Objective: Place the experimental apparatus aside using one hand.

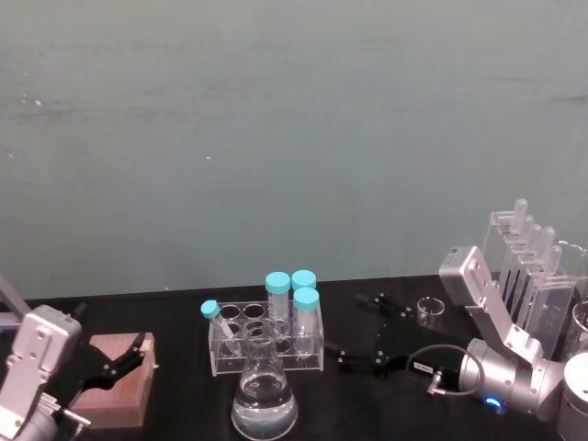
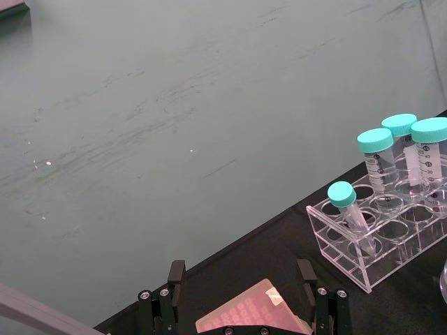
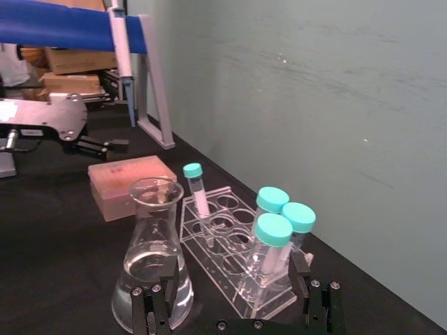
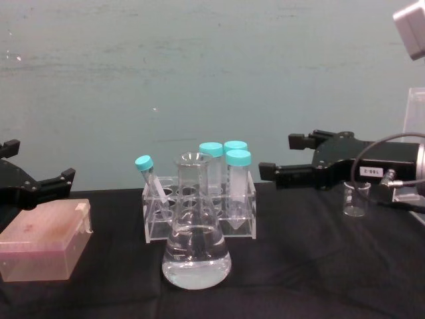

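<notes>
My right end effector (image 1: pixel 347 326), black and 2-fingered on its silver-grey arm, hangs above the black tabletop (image 1: pixel 386 404). Its jaws are spread wide with nothing in them, pointing toward the middle. Behind it on the right stand the small clear glass beaker (image 1: pixel 430 310) and the tall acrylic stand of plastic pipettes (image 1: pixel 531 266), which I judge already set aside.

The clear conical flask holding clear liquid (image 1: pixel 264 397) sits front and centre, just before the clear acrylic rack (image 1: pixel 225 358) with 4 teal-capped tubes. Whether glass touches rack I cannot say from here. I read the flask as the next piece.

To do it well I'd come in level and close on the narrow neck below the lip, keeping clear of the tilted tube. Then I'd lift straight and carry it upright so nothing slops. My left end effector (image 1: pixel 124 358) idles, jaws open, over the pink plastic box (image 1: pixel 115 386).
</notes>
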